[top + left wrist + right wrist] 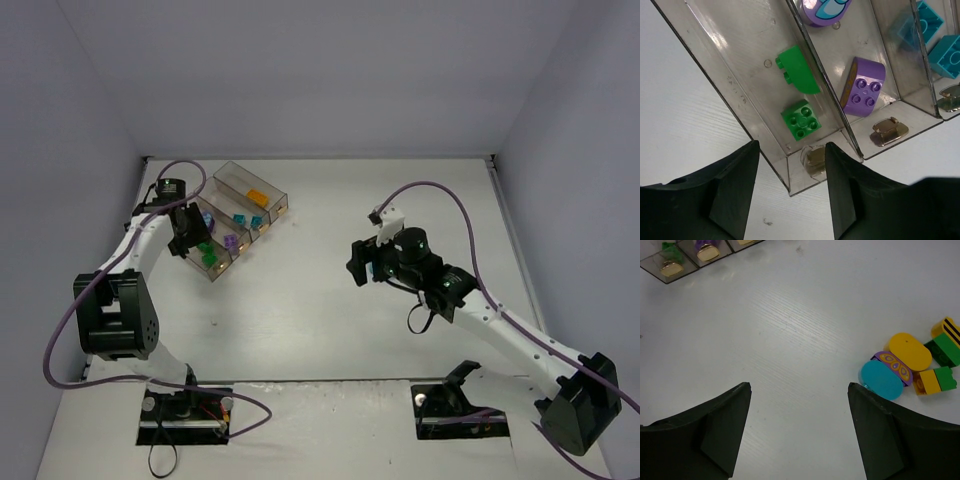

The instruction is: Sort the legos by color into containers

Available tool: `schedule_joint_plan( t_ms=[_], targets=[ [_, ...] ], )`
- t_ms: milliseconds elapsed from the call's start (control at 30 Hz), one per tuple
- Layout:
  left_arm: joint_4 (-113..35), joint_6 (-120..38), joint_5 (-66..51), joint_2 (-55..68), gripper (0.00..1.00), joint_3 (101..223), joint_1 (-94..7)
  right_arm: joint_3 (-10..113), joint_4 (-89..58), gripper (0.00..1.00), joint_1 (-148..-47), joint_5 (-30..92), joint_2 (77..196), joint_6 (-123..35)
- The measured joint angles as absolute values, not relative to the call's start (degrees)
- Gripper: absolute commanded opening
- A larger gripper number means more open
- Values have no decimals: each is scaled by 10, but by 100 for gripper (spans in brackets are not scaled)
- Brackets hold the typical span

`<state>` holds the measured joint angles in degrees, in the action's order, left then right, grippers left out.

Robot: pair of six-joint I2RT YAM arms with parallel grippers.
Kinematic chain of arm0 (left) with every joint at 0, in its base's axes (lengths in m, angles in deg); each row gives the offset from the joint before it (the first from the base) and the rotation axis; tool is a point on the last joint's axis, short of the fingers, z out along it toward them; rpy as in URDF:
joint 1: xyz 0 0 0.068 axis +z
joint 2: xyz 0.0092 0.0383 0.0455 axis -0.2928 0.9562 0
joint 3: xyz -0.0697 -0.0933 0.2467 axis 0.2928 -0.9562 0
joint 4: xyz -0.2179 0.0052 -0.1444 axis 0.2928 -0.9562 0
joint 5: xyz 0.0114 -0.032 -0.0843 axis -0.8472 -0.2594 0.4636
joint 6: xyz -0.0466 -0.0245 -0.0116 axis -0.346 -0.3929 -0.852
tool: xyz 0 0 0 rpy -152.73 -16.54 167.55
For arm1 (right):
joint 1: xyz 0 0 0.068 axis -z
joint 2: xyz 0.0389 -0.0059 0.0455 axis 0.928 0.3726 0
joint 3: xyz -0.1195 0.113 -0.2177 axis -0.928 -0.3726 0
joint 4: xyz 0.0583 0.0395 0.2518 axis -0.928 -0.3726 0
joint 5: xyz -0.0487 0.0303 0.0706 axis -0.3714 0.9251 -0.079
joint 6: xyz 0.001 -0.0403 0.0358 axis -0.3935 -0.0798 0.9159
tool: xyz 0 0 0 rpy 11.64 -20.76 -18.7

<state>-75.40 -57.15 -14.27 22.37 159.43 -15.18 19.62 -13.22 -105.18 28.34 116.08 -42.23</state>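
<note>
**Empty jaws on both sides, loose pile waiting**

The left jaws stood partly apart with nothing between them, hanging over the near end of the containers [228, 172]. Just beyond their tips, in the end compartment, lay a square green brick [801, 119] and, farther on, a curved green brick [797, 70]. A purple rounded brick [863, 86] lay in the next compartment to the right of the jaws, and cyan bricks [940, 50] in the one past that.

The right jaws were spread wide and empty above bare counter [790, 340]. The unsorted pile lay off to their right: a cyan oval brick [882, 380] nearest, touching a purple oval piece [895, 366], then a yellow oval brick [910, 351] and a small yellow-and-green pair [935, 381].

The step in hand looked like fetching the next brick. It would likely go best if the right jaws shifted right, centred on the cyan oval and closed across its narrow width. That should keep the purple piece from being pinched along. The left jaws would do well to lift straight clear of the compartment walls.
</note>
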Motion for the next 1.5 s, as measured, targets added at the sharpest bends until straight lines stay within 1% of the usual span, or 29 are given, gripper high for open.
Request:
schedule_joint_plan(
  t_ms=[67, 100, 167, 200, 300, 367, 433, 467, 600, 733, 933, 1067, 1133, 1233, 1267, 1333, 1367, 1500],
  targets=[
    [-749, -573, -143, 226, 50, 1595, -152, 196, -139, 77, -1048, 275, 1161, -416],
    [-747, -573, -144, 226, 51, 1595, -152, 196, -141, 77, -1046, 270, 1161, -412],
    [-746, -575, -144, 225, 51, 1596, -152, 196, -144, 70, -1044, 254, 1161, -402],
    [-745, -575, -143, 224, 51, 1596, -152, 196, -146, 63, -1044, 244, 1161, -396],
    [-744, -581, -127, 207, 58, 1594, -152, 196, -155, 58, -1041, 200, 1165, -370],
    [-743, -585, -114, 183, 61, 1590, -155, 197, -161, 58, -1038, 175, 1175, -354],
    [-739, -586, -102, 146, 62, 1579, -169, 205, -177, 63, -1032, 151, 1196, -332],
    [-739, -585, -97, 128, 62, 1574, -182, 213, -184, 66, -1023, 142, 1217, -322],
    [-729, -579, -76, 55, 63, 1546, -255, 231, -202, 69, -978, 129, 1275, -276],
    [-704, -565, -57, -2, 63, 1487, -304, 240, -218, 67, -929, 116, 1313, -229],
    [-676, -544, -42, -34, 63, 1394, -308, 265, -231, 60, -905, 91, 1375, -164],
    [-667, -534, -39, -32, 63, 1378, -309, 272, -233, 57, -886, 89, 1417, -133],
    [-655, -531, -38, -32, 63, 1378, -309, 281, -238, 57, -880, 88, 1436, -129],
    [-645, -526, -38, -32, 63, 1378, -309, 295, -237, 65, -880, 97, 1454, -129],
    [-643, -525, -38, -32, 63, 1378, -309, 298, -236, 71, -880, 102, 1455, -130],
    [-641, -525, -38, -32, 63, 1378, -309, 306, -234, 77, -882, 112, 1455, -132],
    [-640, -525, -38, -32, 63, 1378, -309, 309, -231, 82, -885, 116, 1456, -134],
    [-636, -525, -37, -32, 63, 1378, -309, 317, -225, 85, -893, 128, 1466, -140]
  ],
)
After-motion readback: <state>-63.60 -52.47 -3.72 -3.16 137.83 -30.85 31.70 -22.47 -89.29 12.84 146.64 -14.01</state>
